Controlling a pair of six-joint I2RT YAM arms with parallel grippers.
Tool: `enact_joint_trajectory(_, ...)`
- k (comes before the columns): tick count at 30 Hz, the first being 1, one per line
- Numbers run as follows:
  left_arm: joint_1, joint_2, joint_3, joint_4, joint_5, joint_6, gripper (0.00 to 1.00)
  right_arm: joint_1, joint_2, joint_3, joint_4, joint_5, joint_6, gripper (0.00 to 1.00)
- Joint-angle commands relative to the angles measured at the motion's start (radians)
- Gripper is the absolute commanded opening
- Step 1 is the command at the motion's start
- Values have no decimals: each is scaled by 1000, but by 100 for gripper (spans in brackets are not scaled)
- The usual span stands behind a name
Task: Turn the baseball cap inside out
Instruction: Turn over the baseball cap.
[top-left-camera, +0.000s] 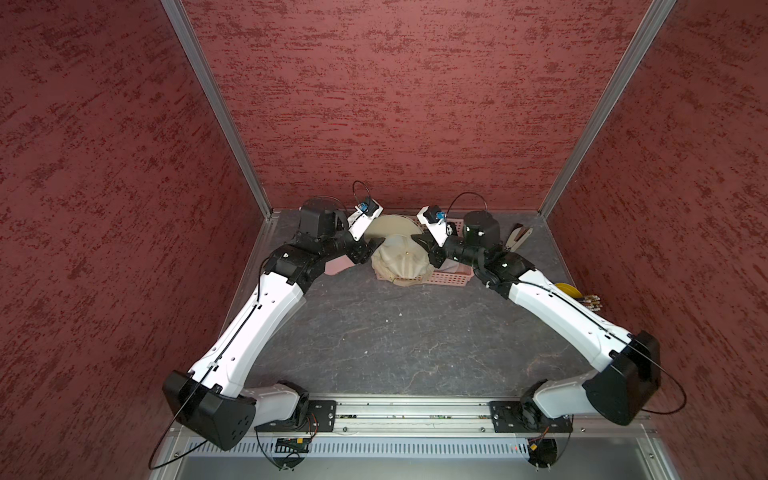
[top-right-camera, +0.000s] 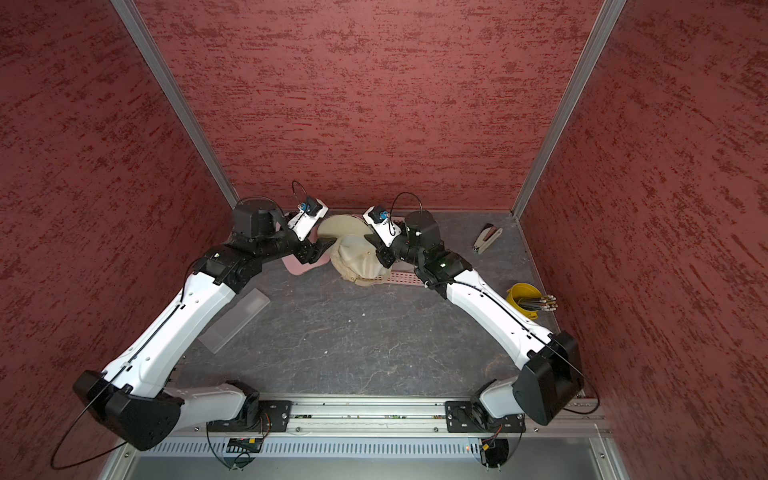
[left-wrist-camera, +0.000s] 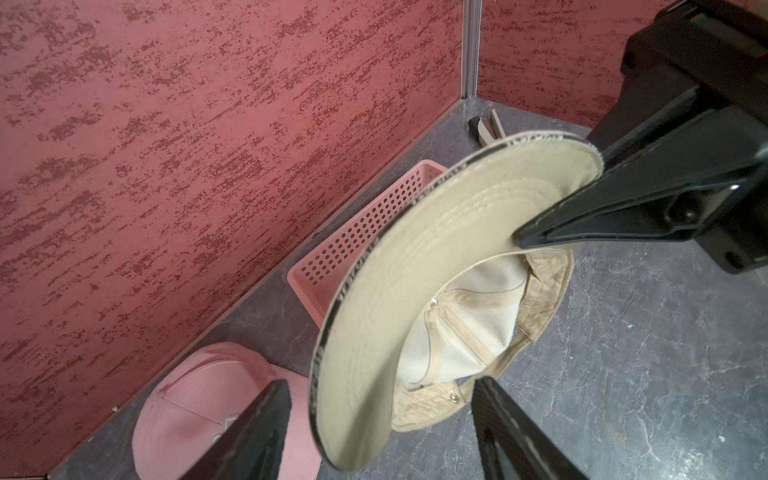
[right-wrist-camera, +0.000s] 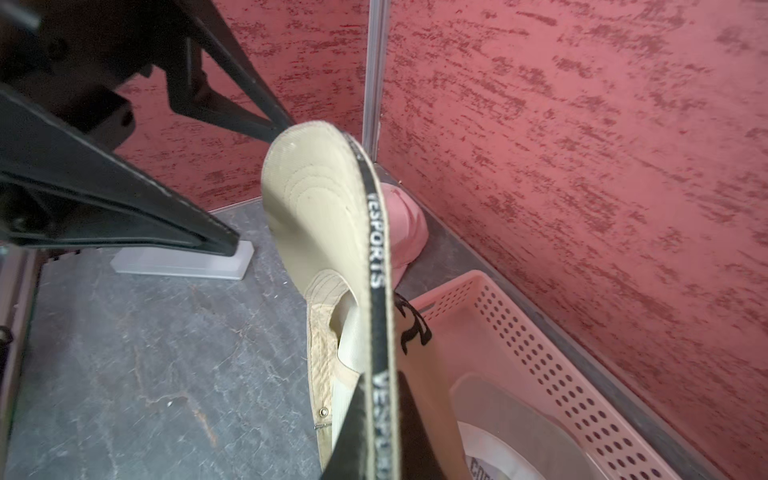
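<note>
Top views: beige fabric baseball cap pinched at the brim by right gripper

Both top views put the cap upper centre of frame, at the near rim of a pink perforated plastic basket, between the two arm tips. Right gripper is clamped tight on the brim's black-trimmed edge. In the right wrist view the lettered trim runs straight into its fingers at bottom centre. The brim stands up and the crown hangs under it, with pale mesh panels and taped seams showing in the left wrist view. Crown touching the grey stone-pattern tabletop: cannot tell.

Left gripper is spread wide and holds nothing. In the lower frame of the left wrist view, its two black fingers flank the low end of the brim, just beside it on either side.

A pink fabric cap lies on the table at lower left of that view, near the red textured wall. In a top view, a clear flat plastic piece sits left of centre, a yellow bucket of thin sticks at right, and a beige-and-black clip at upper right.
</note>
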Motion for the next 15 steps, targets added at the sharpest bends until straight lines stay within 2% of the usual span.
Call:
enact_joint_trajectory(1, 2, -7, 36, -3, 36, 70, 73, -8, -29, 37, -7, -78, 18, 0)
enact_joint_trajectory(5, -2, 3, 40, -35, 83, 77, 70, -8, -29, 27, 25, -137, 36, 0)
enact_joint_trajectory(15, -37, 44, 66, -117, 115, 99, 40, -9, -4, 21, 114, -235, 98, 0)
